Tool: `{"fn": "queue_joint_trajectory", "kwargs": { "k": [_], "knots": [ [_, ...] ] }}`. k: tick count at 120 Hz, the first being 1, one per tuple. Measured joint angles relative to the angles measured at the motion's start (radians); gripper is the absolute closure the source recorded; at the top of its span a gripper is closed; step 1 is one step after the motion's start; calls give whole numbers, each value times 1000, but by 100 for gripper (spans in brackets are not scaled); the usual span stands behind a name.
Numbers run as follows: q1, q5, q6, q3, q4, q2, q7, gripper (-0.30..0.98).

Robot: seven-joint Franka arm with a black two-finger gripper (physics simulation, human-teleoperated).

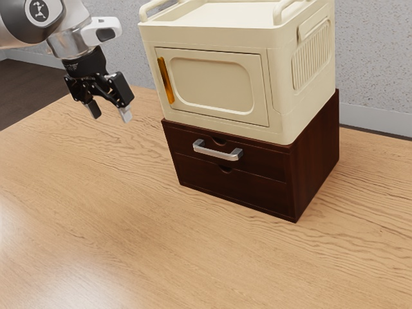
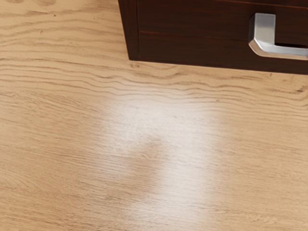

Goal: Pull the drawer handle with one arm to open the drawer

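Gripper [image 1: 111, 114] observed empty, fingers parted, well apart from the silver handle [image 1: 217, 151], toward the exterior view's left. The handle is fixed to the upper drawer [image 1: 265, 168], which sits closed in the dark chest [image 1: 315, 151]. Principal risk: misaligned descent, with one finger striking the bar or closing short of it. Secondary: a high approach could knock the cream cabinet [image 1: 251, 38] resting above, or its amber pull [image 1: 166, 80]. A shallow grip may slip under load.

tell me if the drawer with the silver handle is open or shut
Shut: its front sits flush with the dark cabinet's frame.
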Motion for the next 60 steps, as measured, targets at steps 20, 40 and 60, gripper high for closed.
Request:
{"fn": "queue_joint_trajectory", "kwargs": {
  "k": [20,40,60],
  "knots": [
    [11,-14,-1,1,-1,-1,10,0],
    [3,-15,-13,-7,93,-123,11,0],
    [1,-17,2,-24,128,-144,10,0]
  ]
}}
